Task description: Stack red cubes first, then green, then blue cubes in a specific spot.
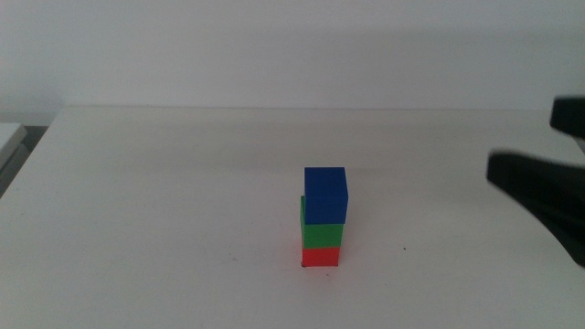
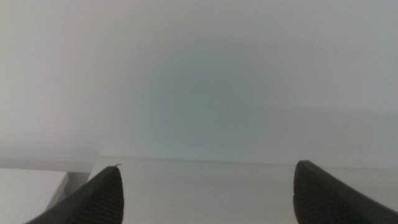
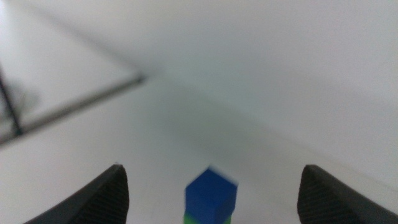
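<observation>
Your right end effector (image 1: 539,196) stood at the right side of the middle view, well apart from the stack and to its right, jaws spread wide with nothing between them. Its wrist camera looked along the jaws at the blue cube (image 3: 211,196), which lay ahead and centred in the gap, so that arm was the nearer one. The blue cube (image 1: 325,195) sat on the green cube (image 1: 321,235), which sat on the red cube (image 1: 321,256), all upright on the white table (image 1: 164,210). The blue one looked shifted slightly right of the green, a small overhang. I judged the stacking done and any next move a clear retreat away from the column. Your left end effector (image 2: 205,193) was out of the middle view, jaws wide and empty, facing bare table and wall. Whether the red cube covered the marked spot could not be told.
</observation>
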